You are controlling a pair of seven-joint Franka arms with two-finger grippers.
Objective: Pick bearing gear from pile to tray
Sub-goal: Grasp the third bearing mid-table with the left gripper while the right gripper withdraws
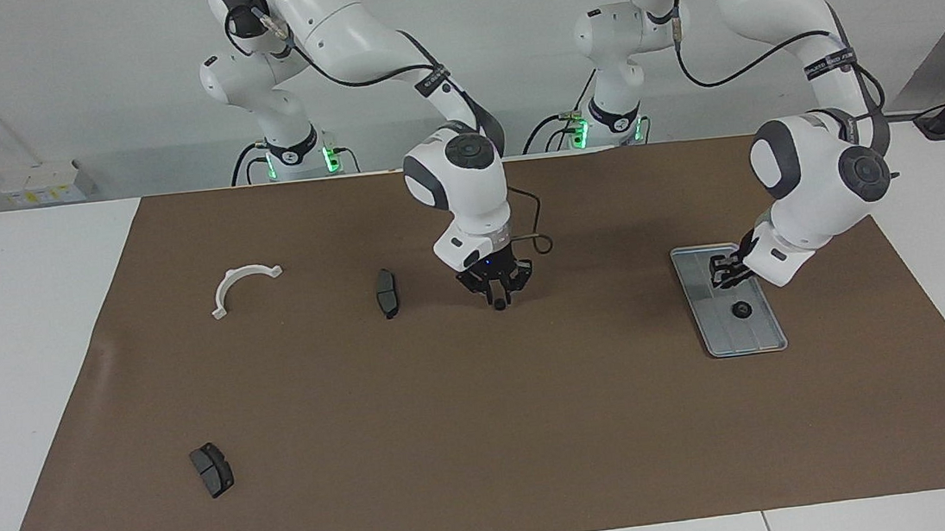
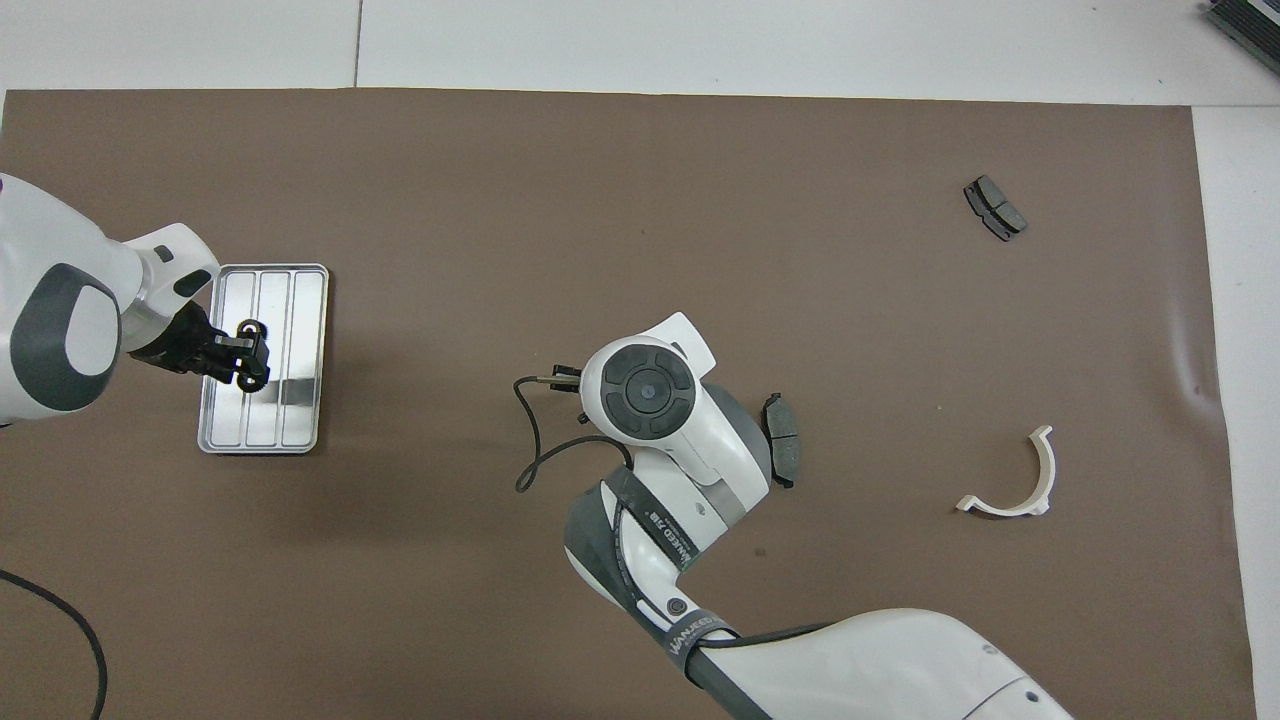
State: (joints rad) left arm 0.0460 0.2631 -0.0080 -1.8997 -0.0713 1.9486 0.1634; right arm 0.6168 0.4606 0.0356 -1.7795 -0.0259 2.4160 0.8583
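Observation:
The silver tray [image 1: 718,337] lies on the brown mat toward the left arm's end and also shows in the overhead view [image 2: 300,300]. Two small black gears lie in it. My left gripper [image 1: 724,271] hangs over the tray, fingers apart and empty, just above the gears; in the overhead view they show on both sides of its fingers. My right gripper [image 1: 498,296] is low over the middle of the mat, open just above a third small black gear [image 1: 499,304]. In the overhead view its hand [image 2: 648,390] hides the fingers and that gear.
A dark brake pad [image 1: 387,292] [image 2: 782,450] lies beside the right gripper. A white arc bracket [image 1: 245,286] [image 2: 1015,480] and a second brake pad [image 1: 212,469] [image 2: 995,207] lie toward the right arm's end. A cable [image 2: 530,450] loops off the right wrist.

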